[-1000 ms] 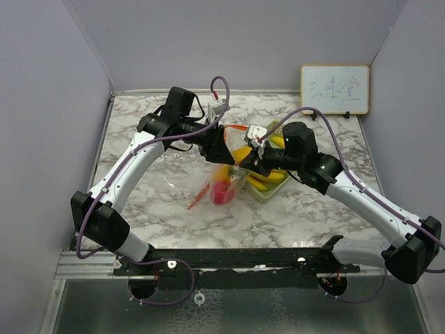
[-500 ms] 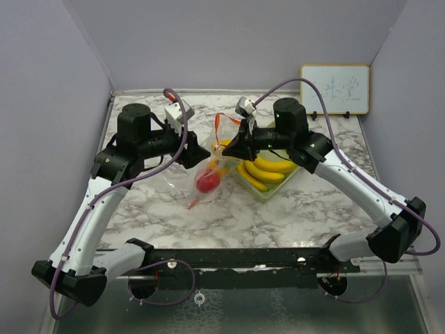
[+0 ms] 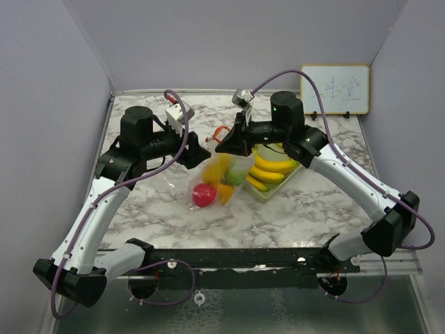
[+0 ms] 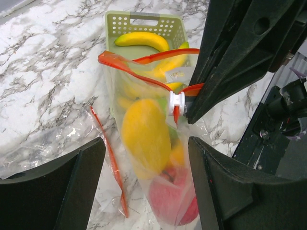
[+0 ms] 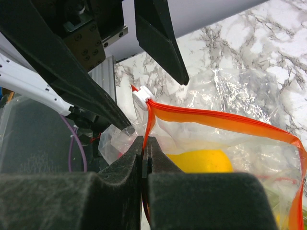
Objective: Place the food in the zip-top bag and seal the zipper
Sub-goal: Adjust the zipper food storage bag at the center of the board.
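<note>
The clear zip-top bag point(image 3: 212, 182) with an orange zipper is held up mid-table. It holds a yellow fruit point(image 4: 144, 136), a red-pink fruit point(image 4: 170, 201) and something green point(image 3: 238, 175). Several yellow bananas point(image 3: 272, 167) lie in the pale green mesh tray point(image 3: 263, 191) to the right of it. My right gripper point(image 5: 144, 143) is shut on the orange zipper strip point(image 5: 216, 117), just below the white slider point(image 5: 141, 96). It holds that end up. My left gripper point(image 4: 146, 177) is open wide, with its fingers point(image 4: 53, 191) on either side of the bag, not gripping it. The bag's mouth looks partly open.
A second orange strip point(image 4: 108, 158) on loose clear plastic lies flat on the marble beside the bag. A small whiteboard point(image 3: 334, 89) leans on the back wall at right. Grey walls close in three sides.
</note>
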